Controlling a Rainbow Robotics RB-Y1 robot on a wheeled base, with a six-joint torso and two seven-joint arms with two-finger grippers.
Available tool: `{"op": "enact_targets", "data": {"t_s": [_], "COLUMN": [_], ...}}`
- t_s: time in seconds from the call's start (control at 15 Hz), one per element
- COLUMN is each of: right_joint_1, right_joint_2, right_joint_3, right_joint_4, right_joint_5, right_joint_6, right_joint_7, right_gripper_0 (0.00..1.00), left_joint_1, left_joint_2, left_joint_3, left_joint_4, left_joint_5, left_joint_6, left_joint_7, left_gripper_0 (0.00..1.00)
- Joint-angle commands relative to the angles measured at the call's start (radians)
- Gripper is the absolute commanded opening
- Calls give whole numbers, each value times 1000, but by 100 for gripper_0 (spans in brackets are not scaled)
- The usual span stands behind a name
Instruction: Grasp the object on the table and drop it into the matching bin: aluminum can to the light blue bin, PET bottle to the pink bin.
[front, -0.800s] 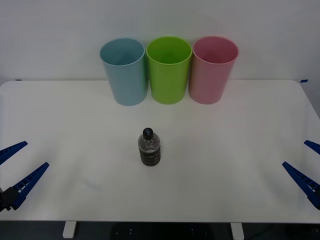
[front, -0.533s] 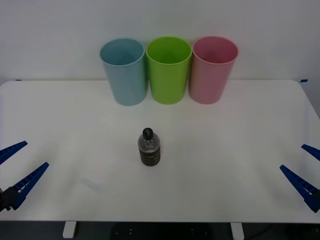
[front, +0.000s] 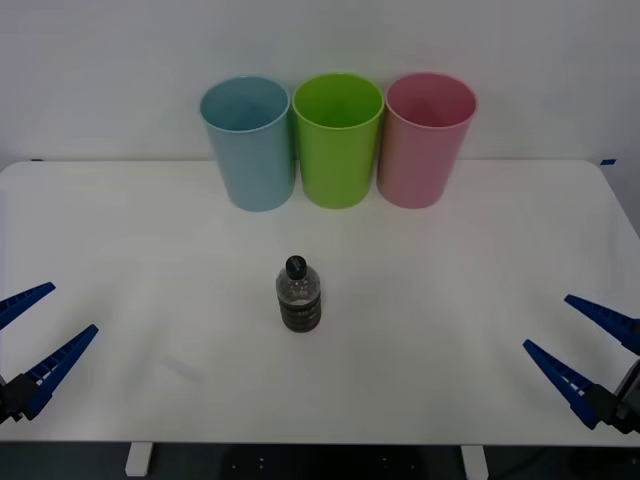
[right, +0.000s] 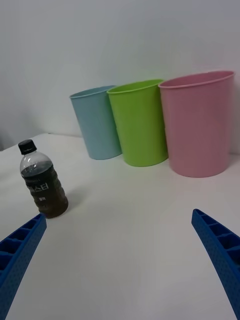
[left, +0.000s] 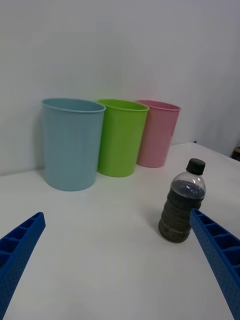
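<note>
1. The PET bottle (front: 299, 297) stands upright near the middle of the white worktop (front: 450, 260). It is small and clear, with a black cap and a dark lower half.
2. 3 tall tapered bins stand in a row at the worktop's far edge, well apart from the bottle: the light blue bin (front: 248, 142) on the left, a lime green bin (front: 338, 138) in the middle, the pink bin (front: 428, 138) on the right.
3. The left claw (front: 28, 340) hovers at the near left corner, its blue ribbed fingers spread and holding nothing.
4. The right claw (front: 580, 345) hovers at the near right corner, likewise spread and empty.
5. The right wrist view shows pale lettering on the bottle's dark band, partly readable; the front view only hints at it.
</note>
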Motion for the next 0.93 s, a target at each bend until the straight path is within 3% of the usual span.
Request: {"op": "enact_targets", "data": {"t_s": [0.07, 0.33, 0.47, 0.93], "right_joint_1": [-18, -35, -48, -68], "right_joint_2": [0, -2, 0, -2], "right_joint_3": [36, 95, 139, 268], "right_joint_4": [1, 0, 1, 3], "right_joint_5": [33, 59, 59, 60], "right_joint_6": [0, 2, 14, 89], "right_joint_7": [27, 76, 168, 208], "right_gripper_0": [100, 100, 100, 100], "left_joint_1": [0, 0, 0, 0], "left_joint_2": [0, 0, 0, 0], "left_joint_3": [0, 0, 0, 0], "left_joint_4": [0, 0, 0, 0], "left_joint_5": [0, 0, 0, 0], "left_joint_6": [0, 0, 0, 0], "left_joint_7": [0, 0, 0, 0], "left_gripper_0": [100, 100, 100, 100]}}
